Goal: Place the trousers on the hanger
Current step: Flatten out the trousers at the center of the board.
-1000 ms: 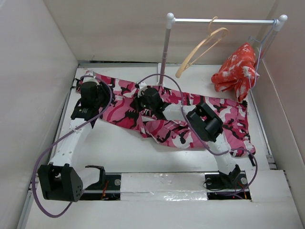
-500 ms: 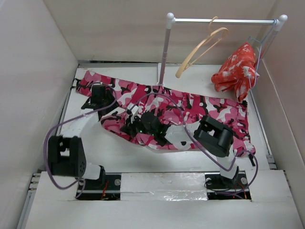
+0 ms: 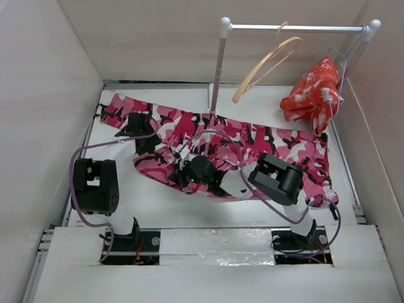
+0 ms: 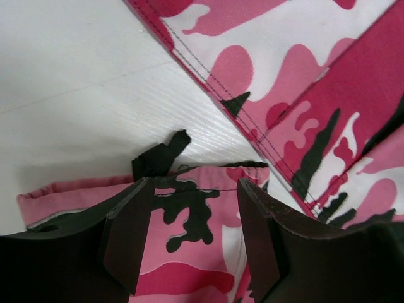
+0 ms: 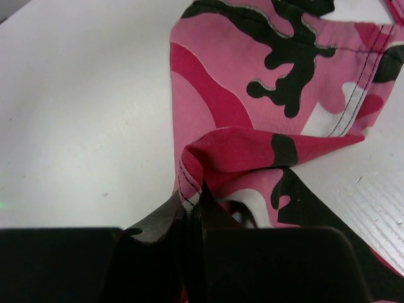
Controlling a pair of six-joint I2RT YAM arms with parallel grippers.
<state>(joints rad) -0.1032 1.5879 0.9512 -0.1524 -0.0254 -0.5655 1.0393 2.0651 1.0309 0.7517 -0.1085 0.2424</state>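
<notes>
The left gripper (image 4: 194, 189) hangs with its fingers (image 4: 129, 240) spread wide over a pink edge of the trousers (image 3: 252, 136), nothing clamped between them. The trousers lie stretched across the table (image 3: 164, 205), and near their middle the right gripper (image 5: 192, 201) has its fingers pressed almost together on a raised fold of the cloth. Further right, the hanger (image 3: 251, 74) hangs on the rail (image 3: 290, 28).

No legible text or markings

Pink camouflage trousers (image 3: 284, 142) lie spread on the table (image 3: 164, 202); wooden hanger (image 3: 252, 74) hangs from the rail (image 3: 315, 28).
</notes>
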